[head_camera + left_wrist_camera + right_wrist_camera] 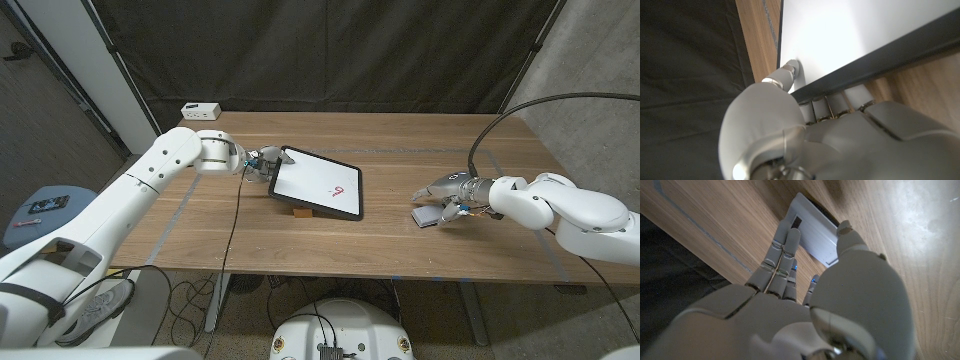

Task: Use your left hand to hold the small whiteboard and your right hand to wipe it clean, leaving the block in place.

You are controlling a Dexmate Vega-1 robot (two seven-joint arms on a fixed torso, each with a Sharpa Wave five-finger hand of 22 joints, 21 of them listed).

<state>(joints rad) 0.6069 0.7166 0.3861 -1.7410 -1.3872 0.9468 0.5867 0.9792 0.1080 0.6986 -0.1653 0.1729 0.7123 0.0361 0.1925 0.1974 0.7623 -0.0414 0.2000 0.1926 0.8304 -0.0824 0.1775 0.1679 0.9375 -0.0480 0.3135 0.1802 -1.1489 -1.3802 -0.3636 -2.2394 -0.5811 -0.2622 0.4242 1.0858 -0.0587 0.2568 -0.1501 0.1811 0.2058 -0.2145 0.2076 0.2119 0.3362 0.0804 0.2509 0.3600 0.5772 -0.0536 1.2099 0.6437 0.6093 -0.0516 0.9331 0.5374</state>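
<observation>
Wooden tabletop (200,235) carries a small whiteboard (318,182), propped at a tilt on a brown block (301,210) near the middle, a small red mark (340,190) on its white face. The robot's left hand (258,163) grips the board's dark edge, thumb (782,76) pressed on the white surface and the other fingers (837,102) curled beneath the frame. Well apart to the right, the right hand (447,195) reaches over a grey eraser (812,230) lying flat on the wood, fingers extended past its far side and thumb alongside; whether it has a firm hold cannot be told. To pick up well, the right hand should likely close squarely across the eraser's sides before lifting, while the left keeps steady so the block does not shift. Black curtains (320,50) hang behind the table, and a white power strip (200,109) sits at its far edge.
</observation>
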